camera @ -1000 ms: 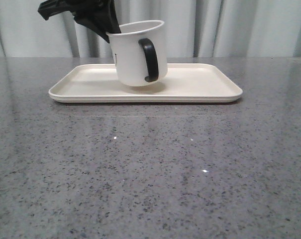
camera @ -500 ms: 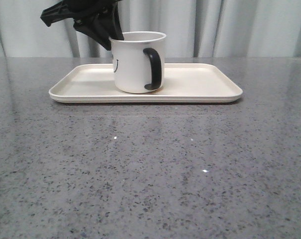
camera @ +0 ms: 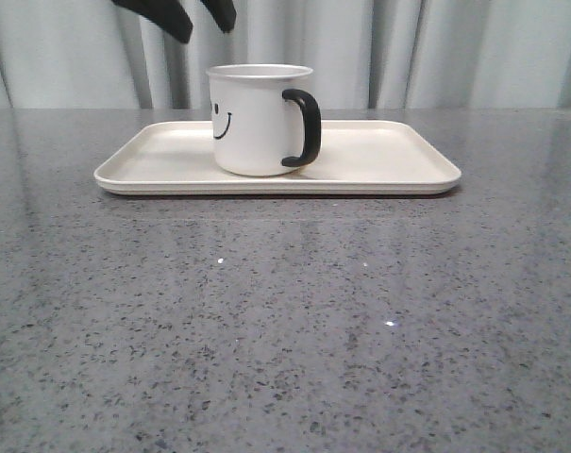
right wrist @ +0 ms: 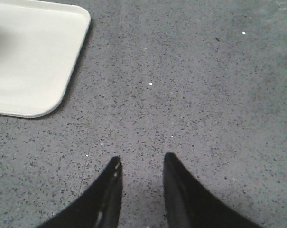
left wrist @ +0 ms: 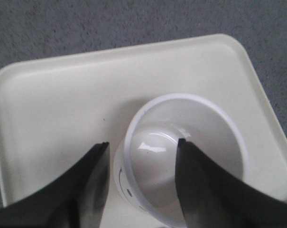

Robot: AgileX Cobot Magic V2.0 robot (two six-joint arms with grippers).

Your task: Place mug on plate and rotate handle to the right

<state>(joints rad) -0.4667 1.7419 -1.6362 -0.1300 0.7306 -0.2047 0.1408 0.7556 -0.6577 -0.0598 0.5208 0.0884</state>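
Left wrist view: left claw (left wrist: 142,145) spread apart, empty, hanging above the mug (left wrist: 186,156), one finger (left wrist: 93,185) outside the wall, the other finger (left wrist: 200,190) over the open mouth; no contact visible. Front view: same left claw (camera: 196,19) seen only as two dark tips at the top edge, clear above the rim. Right wrist view: right claw (right wrist: 139,164) parted a little, nothing between the fingers, low over bare table (right wrist: 205,95), well apart from the mug, only a corner of the plate (right wrist: 29,61) in sight.

Mug (camera: 257,118) upright on the plate (camera: 379,160), left of the plate's middle, base flat. Handle (camera: 304,127) at the mug's right side, turned slightly toward the camera. Smiley print partly visible on the left of the wall.

Step in hand, judged: placing done, release done; handle turn looks done or nearly so. Next move, judged: lift away without clipping the rim; if more turn wanted, regrip the wall and twist a touch, keeping the base flat on the plate.

No brand, label or readable writing anywhere; only the black smiley mark.
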